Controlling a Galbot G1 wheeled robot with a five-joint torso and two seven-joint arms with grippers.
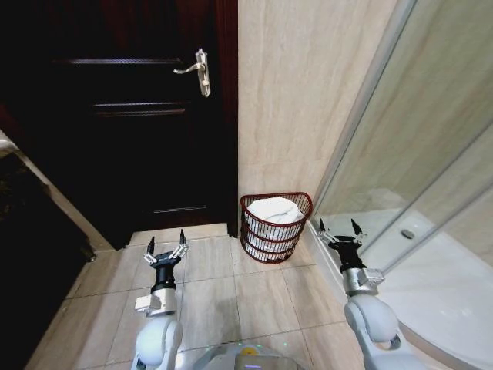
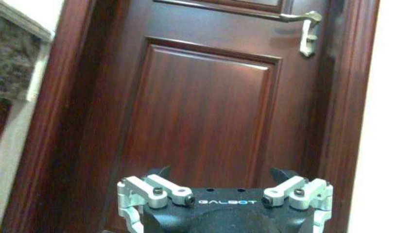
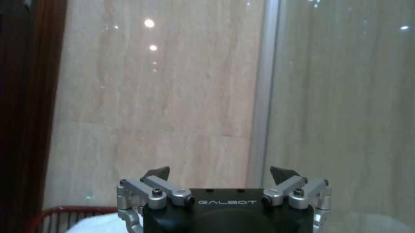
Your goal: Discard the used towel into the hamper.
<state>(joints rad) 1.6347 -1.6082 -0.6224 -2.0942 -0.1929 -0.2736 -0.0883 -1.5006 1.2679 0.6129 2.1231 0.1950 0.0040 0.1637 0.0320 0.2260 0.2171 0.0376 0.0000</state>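
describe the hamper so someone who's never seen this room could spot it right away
Find the dark wooden door and the beige tiled wall to its right. At the foot of that wall, on the floor, stands the hamper: a small reddish-brown wire basket holding a white towel, the only container there.

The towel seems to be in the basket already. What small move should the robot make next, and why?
Probably none beyond keeping both arms back: the white towel already lies inside the hamper, and the left gripper and right gripper are open, empty and apart from it.
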